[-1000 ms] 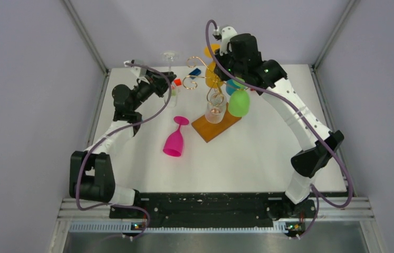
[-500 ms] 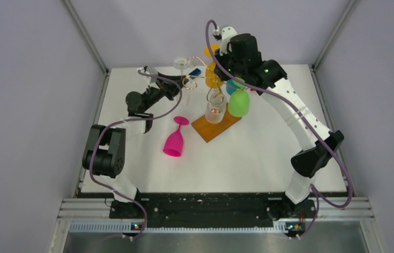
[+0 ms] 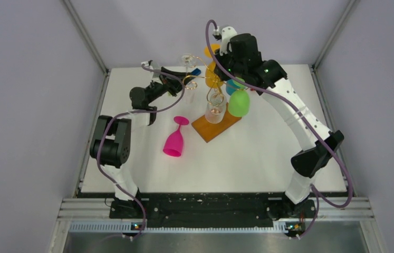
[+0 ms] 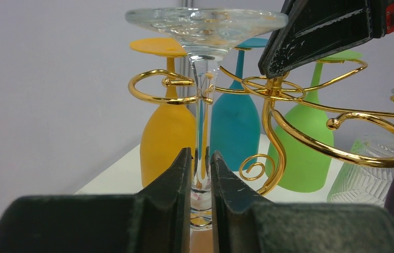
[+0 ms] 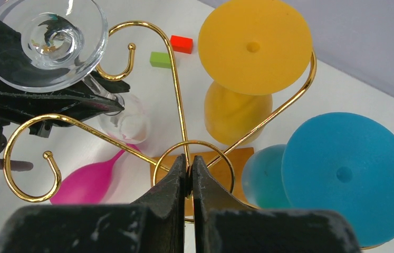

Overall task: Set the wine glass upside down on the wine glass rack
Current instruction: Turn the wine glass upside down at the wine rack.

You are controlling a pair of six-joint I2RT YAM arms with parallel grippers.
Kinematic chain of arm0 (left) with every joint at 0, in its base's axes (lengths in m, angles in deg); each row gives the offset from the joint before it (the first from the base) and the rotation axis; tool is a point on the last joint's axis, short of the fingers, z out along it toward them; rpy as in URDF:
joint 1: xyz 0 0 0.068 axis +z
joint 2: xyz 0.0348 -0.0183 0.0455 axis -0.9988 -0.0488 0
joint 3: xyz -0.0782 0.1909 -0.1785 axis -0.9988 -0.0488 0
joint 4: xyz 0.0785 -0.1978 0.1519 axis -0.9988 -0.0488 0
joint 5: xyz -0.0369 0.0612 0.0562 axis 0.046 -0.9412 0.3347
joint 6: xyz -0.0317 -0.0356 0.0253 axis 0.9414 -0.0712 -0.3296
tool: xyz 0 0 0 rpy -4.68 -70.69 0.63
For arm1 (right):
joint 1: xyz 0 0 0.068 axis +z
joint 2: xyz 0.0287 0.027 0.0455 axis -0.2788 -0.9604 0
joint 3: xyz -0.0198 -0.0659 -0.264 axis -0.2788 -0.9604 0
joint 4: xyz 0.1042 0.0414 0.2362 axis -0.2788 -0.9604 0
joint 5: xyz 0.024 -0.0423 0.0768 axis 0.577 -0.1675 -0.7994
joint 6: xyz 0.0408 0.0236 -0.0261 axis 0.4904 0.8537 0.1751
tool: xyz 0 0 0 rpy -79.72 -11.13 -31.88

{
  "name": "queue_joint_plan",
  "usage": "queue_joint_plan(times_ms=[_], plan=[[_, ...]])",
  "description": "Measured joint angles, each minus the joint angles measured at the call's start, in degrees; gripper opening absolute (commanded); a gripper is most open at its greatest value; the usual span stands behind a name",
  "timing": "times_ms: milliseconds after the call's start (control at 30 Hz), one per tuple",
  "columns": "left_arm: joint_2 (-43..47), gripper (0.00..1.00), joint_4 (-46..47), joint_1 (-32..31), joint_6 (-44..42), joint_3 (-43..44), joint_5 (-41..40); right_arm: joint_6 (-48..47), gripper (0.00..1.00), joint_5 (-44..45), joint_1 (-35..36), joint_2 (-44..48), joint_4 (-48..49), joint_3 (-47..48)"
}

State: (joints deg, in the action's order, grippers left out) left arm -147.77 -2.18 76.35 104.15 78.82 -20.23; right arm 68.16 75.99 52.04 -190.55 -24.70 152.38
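Now left gripper [image 4: 201, 158] clamps clear wine glass [image 4: 203, 100] stem; right gripper [image 5: 190, 166] pinches gold wire rack [image 5: 176, 92].

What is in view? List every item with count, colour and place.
wine glass rack: one, gold wire on an orange-brown wooden base, back centre of the table
clear wine glass: one, upside down, stem beside a curled rack arm
yellow wine glass: one, hanging upside down on the rack
teal wine glass: one, hanging on the rack
green wine glass: one, hanging on the rack
patterned clear glass: one, hanging on the rack
pink wine glass: one, lying on the table in front of the rack
small blocks: red, green, blue, behind the rack
table: one, white
left end effector: shut on the clear wine glass stem
right end effector: shut on the rack's top centre
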Motion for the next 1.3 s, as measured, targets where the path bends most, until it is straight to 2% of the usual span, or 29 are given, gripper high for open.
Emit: queue_joint_plan(times_ms=[300,567,933,1300], plan=[[-3.8,0.0,1.0,-1.2,3.1,4.6,3.6,0.0,0.0,0.0,0.0,0.0,0.0,0.0],[-5.2,0.0,-0.1,-2.7,2.4,6.8,4.5,-0.2,0.0,0.0,0.3,0.0,0.0,0.0],[-8.8,0.0,-5.1,-2.9,1.0,11.5,1.9,-0.6,0.0,0.0,0.4,-0.1,0.1,0.0],[-8.9,0.0,-7.9,-2.9,-0.8,11.6,-4.0,-1.0,0.0,0.0,0.5,-0.1,0.2,0.0]])
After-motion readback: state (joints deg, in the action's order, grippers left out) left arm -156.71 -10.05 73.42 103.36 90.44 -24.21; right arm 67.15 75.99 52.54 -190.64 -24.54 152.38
